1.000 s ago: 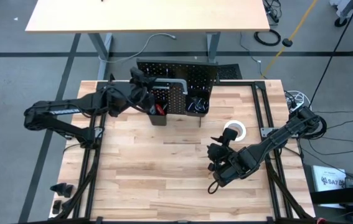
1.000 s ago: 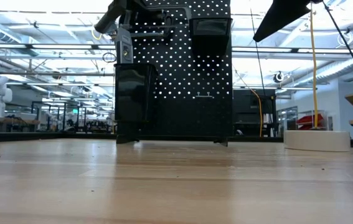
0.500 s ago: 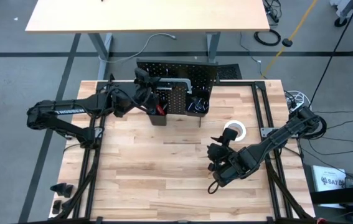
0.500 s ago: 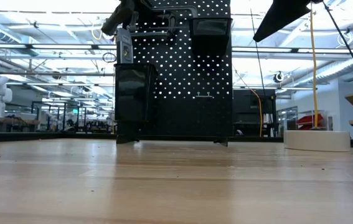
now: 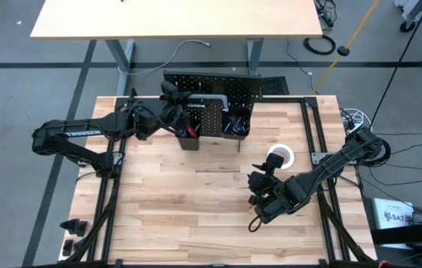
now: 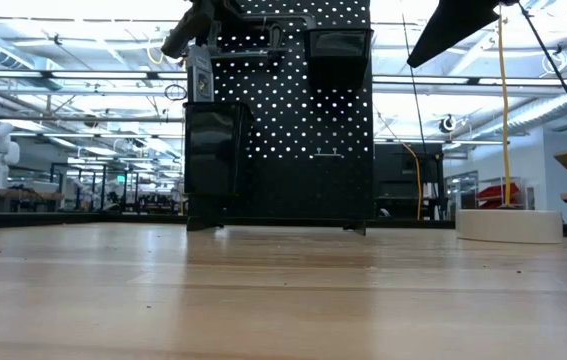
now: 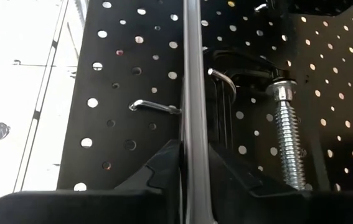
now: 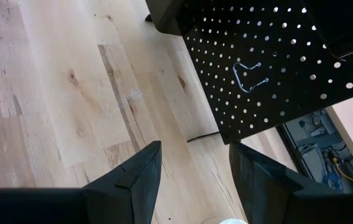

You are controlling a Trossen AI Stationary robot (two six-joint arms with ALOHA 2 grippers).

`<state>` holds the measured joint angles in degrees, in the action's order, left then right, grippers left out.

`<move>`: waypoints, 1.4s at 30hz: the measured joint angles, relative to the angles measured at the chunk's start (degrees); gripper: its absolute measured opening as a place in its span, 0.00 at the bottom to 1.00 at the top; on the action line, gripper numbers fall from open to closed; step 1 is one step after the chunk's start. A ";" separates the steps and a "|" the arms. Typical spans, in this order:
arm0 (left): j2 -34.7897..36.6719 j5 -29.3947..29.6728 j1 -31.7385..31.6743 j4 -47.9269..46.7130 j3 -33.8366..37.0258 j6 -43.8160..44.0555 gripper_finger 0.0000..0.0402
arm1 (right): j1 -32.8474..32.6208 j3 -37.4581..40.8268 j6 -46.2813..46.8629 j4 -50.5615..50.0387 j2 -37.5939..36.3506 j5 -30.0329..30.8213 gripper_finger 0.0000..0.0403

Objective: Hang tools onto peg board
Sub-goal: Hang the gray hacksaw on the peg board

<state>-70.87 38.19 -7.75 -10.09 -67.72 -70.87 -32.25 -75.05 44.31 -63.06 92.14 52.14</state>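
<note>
Left pincer [image 7: 192, 186] grips a thin silver bar [image 7: 192, 81] level against the peg board [image 5: 218, 93] – beside a hook [image 7: 154, 107]; right pincer [image 8: 192, 168] open over bare worktop [image 5: 196, 201] – tape roll [image 5: 280, 157] near.

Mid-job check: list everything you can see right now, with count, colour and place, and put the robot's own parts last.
peg board: one, black, upright at the table's far edge
bins: two, black, on the peg board, one lower, one higher
hook: one free, silver, low on the peg board
hacksaw: one, grey, flat against the peg board, between the left gripper's fingers
C-clamp: one, black with silver screw, on the peg board beside the hacksaw
tape roll: one, white, flat on the table's right side
table: one, tan wood
left gripper: at the peg board's top left
right gripper: open, empty, above the table near the tape roll
</note>
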 joint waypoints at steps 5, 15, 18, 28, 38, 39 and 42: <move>0.00 0.62 -0.02 -0.06 0.00 -0.02 0.30 | 0.00 0.00 0.02 0.01 0.00 -0.02 0.45; 0.00 1.10 -0.02 0.00 0.00 0.05 0.32 | 0.00 0.00 0.02 0.01 0.00 -0.13 0.45; 0.00 1.12 -0.02 -0.01 0.00 0.07 0.32 | 0.00 0.00 0.02 0.01 0.00 -0.15 0.45; 0.00 2.13 0.00 -1.04 -0.04 1.32 0.32 | 0.00 0.00 0.04 0.06 0.00 -1.48 0.45; 0.00 4.73 0.25 -1.35 -0.04 -3.13 0.32 | 0.00 0.00 0.04 0.25 0.00 -1.48 0.45; 0.00 4.74 0.26 -1.14 -0.04 -3.40 0.32 | 0.00 0.00 0.04 0.25 0.00 -1.48 0.45; 0.00 4.71 0.26 -0.52 -0.04 -3.18 0.32 | 0.00 0.00 0.04 0.36 0.00 -1.48 0.45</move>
<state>-70.87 42.89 -7.49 -10.61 -67.77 -74.06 -32.25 -75.05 44.36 -62.70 92.14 50.66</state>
